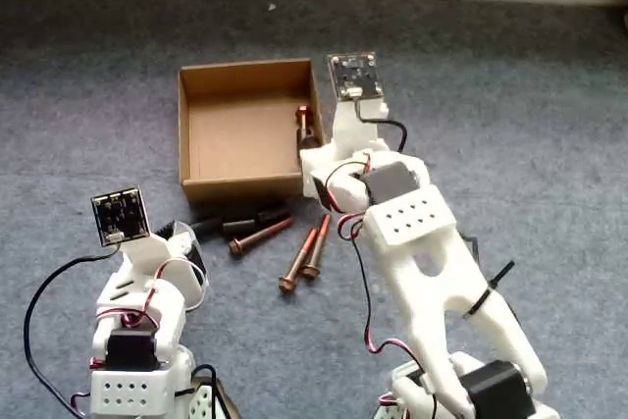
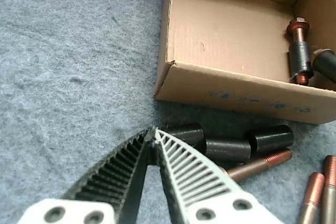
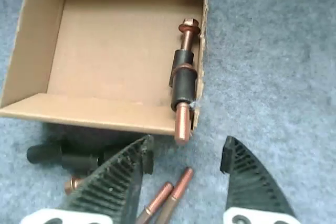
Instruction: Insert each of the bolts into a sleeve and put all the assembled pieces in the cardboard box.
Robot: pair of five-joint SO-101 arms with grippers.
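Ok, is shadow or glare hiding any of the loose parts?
High view: sleeves sit in shadow by the box, hard to separate. Left wrist view: three sleeves read clearly. Right wrist view: shadowed too. No glare on the bolts.

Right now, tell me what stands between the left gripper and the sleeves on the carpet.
Nothing visible does. The left gripper, shut, has its tips right beside the nearest sleeve, with no other thing between them. The box stands beyond the sleeve, not in the way.
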